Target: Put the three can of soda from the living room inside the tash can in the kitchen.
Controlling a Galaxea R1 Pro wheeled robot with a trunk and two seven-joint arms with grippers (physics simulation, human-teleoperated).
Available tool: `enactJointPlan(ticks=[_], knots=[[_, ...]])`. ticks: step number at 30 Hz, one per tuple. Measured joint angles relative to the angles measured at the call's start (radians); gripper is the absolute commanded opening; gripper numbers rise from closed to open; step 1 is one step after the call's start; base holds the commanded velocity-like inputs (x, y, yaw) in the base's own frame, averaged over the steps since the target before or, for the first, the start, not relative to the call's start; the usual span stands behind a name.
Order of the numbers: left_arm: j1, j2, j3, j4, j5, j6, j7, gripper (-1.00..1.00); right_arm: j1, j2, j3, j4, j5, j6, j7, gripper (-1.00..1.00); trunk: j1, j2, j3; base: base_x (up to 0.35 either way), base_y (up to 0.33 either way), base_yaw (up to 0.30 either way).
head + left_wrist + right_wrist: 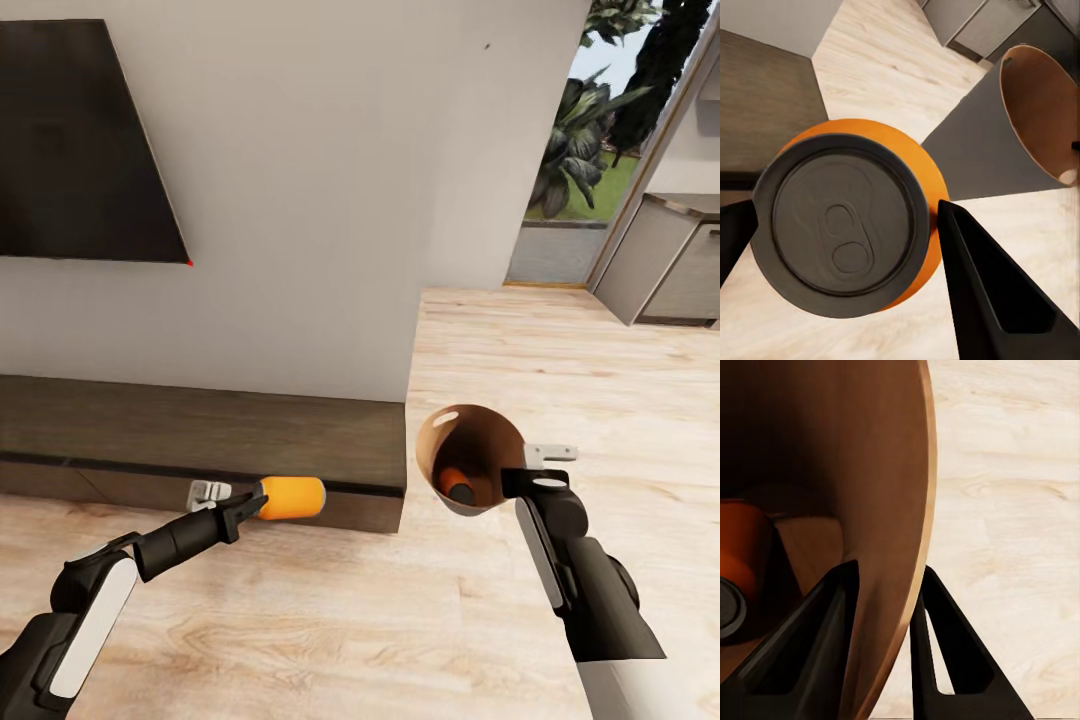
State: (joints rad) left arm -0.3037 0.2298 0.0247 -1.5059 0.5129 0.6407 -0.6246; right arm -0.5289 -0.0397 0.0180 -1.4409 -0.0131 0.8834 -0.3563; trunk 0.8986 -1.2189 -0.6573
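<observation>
Hanging on the pale wall, the black TV (85,150) is showing no picture or writing. Below it, the long dark low cabinet (200,450) is standing on the light wood plank floor (560,360). The right gripper (520,480) is pinching the rim of the tash can (470,450), one finger inside and one outside, tilting it with one can of soda (458,484) lying in it. The left gripper (255,505) is clamping another orange can (292,497) sideways; no brand or label is readable on it.
</observation>
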Motion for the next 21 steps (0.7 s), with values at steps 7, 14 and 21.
enactJointPlan(ticks=[7,14,21], knots=[[0.0,-0.005,-0.003,0.001,0.003,0.001,-0.042,-1.0,0.001,0.001,0.001,0.06,-0.004,-0.014,0.0,-1.0,0.0,0.0,0.0,0.0,0.0,0.0],[0.0,-0.098,-0.026,0.007,0.002,0.001,-0.097,-1.0,0.013,0.001,0.002,0.106,-0.002,-0.027,0.0,-1.0,0.0,0.0,0.0,0.0,0.0,0.0],[0.0,-0.189,-0.065,0.009,0.003,0.002,-0.103,-1.0,0.015,0.002,0.002,0.157,-0.002,-0.072,0.0,-1.0,0.0,0.0,0.0,0.0,0.0,0.0]])
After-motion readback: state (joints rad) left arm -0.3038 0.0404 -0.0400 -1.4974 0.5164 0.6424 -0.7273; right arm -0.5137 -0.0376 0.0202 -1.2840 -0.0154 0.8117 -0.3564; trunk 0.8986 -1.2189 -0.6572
